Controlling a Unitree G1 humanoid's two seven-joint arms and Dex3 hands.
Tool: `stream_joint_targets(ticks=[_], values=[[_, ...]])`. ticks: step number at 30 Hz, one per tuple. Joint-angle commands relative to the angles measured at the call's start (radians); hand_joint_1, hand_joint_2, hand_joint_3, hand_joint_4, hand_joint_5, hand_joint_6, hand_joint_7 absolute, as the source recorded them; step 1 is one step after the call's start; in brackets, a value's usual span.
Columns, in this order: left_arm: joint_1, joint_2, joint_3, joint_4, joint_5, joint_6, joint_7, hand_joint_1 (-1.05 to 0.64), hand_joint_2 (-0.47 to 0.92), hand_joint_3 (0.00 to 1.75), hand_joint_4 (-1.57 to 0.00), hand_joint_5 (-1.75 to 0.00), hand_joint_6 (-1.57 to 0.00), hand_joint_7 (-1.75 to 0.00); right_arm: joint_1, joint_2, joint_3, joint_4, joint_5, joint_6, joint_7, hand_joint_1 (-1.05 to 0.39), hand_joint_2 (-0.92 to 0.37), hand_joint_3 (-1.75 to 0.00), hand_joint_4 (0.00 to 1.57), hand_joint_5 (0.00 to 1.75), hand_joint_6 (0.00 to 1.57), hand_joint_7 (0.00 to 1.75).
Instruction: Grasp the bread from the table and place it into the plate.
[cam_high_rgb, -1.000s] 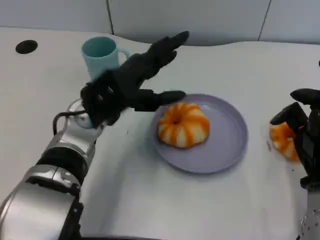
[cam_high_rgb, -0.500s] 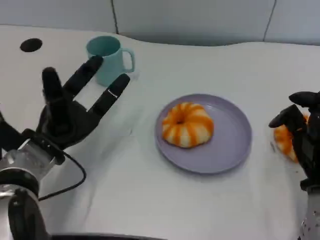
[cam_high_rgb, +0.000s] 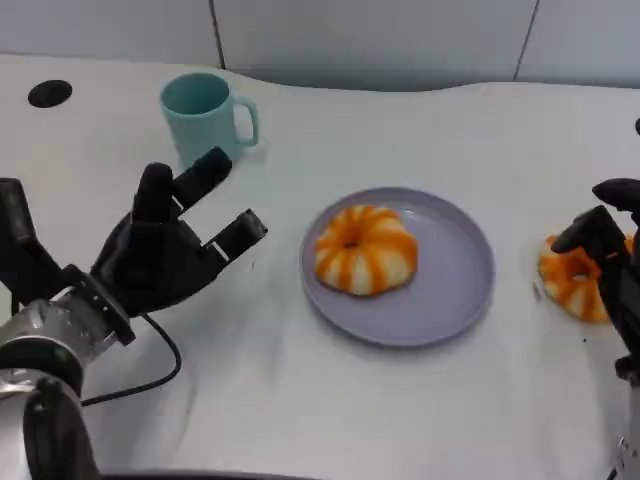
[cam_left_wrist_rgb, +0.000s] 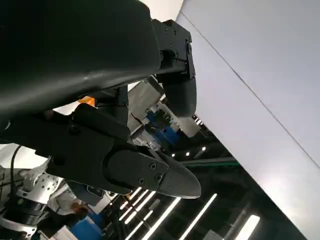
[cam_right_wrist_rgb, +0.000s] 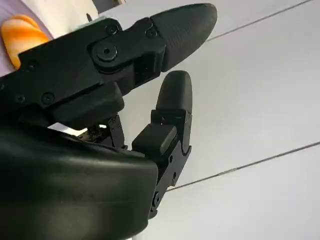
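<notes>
An orange-and-cream ring-shaped bread lies on the left half of the lavender plate at the table's middle. A second, similar bread lies on the table right of the plate, partly behind my right hand, which hovers at the right edge with nothing in it. My left hand is well left of the plate, fingers apart and holding nothing. A sliver of bread shows in the right wrist view beside the fingers.
A teal mug stands at the back left, behind my left hand. A black round hole sits in the table's far left corner. A black cable loops from my left wrist over the tabletop.
My left hand has drawn back from the plate's edge to the left and toward me, its fingers closing. The bread stays on the plate. The right hand has barely moved.
</notes>
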Motion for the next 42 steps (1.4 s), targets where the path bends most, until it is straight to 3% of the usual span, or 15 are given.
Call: stream_joint_targets(ticks=[1,7,20,28,31,32,34,36,42], values=[[-0.007,0.014,0.012,-0.001,0.01,-0.005,0.008,-0.77,0.85,0.02,-0.44,-1.75,-0.33,-1.61,-0.005,-0.013,-0.006,0.01,0.006,-0.013,0.021,-0.52,-0.92,-0.02,0.6,1.75,0.78,0.93],[-0.002,0.01,0.017,-0.001,0.016,-0.013,0.016,-0.8,0.88,0.01,-0.45,-1.75,-0.28,-1.73,-0.01,-0.018,-0.011,0.034,0.007,-0.021,0.037,-0.53,-0.92,-0.03,0.6,1.75,0.78,0.92],[0.066,-0.004,0.022,-0.005,0.035,-0.065,0.023,-0.85,0.92,0.03,-0.4,-1.75,-0.29,-1.67,0.03,0.002,-0.035,0.079,0.014,-0.029,0.052,-0.53,-0.92,-0.01,0.59,1.75,0.77,0.95],[0.057,-0.023,-0.009,-0.015,0.064,-0.073,0.061,-0.79,0.91,0.01,-0.39,-1.75,-0.3,-1.69,0.101,0.043,-0.02,-0.075,0.014,-0.008,-0.003,-0.53,-0.9,0.0,0.58,1.74,0.73,1.02],[0.034,-0.024,-0.005,-0.022,0.063,-0.076,0.068,-0.76,0.9,0.0,-0.39,-1.75,-0.32,-1.71,0.117,0.057,-0.001,-0.17,0.023,0.032,-0.022,-0.51,-0.91,0.0,0.6,1.72,0.75,0.99],[0.024,-0.022,-0.004,-0.025,0.062,-0.078,0.071,-0.71,0.88,0.0,-0.39,-1.75,-0.33,-1.71,0.118,0.057,0.006,-0.199,0.028,0.052,-0.029,-0.51,-0.91,0.0,0.62,1.67,0.79,0.9],[0.009,-0.02,-0.001,-0.03,0.059,-0.086,0.076,-0.68,0.87,0.0,-0.4,-1.75,-0.33,-1.71,0.12,0.053,0.024,-0.249,0.016,0.072,-0.053,-0.51,-0.92,0.0,0.62,1.65,0.82,0.84],[-0.002,-0.02,0.011,-0.033,0.047,-0.085,0.075,-0.67,0.85,0.0,-0.43,-1.75,-0.42,-1.61,0.114,0.038,0.041,-0.278,-0.004,0.083,-0.067,-0.52,-0.92,0.0,0.58,1.71,0.79,0.89],[0.02,-0.032,0.031,-0.032,0.026,-0.079,0.094,-0.68,0.85,0.01,-0.45,-1.75,-0.48,-1.58,0.125,-0.003,0.035,-0.239,0.013,0.098,-0.032,-0.53,-0.92,-0.01,0.58,1.7,0.8,0.88]])
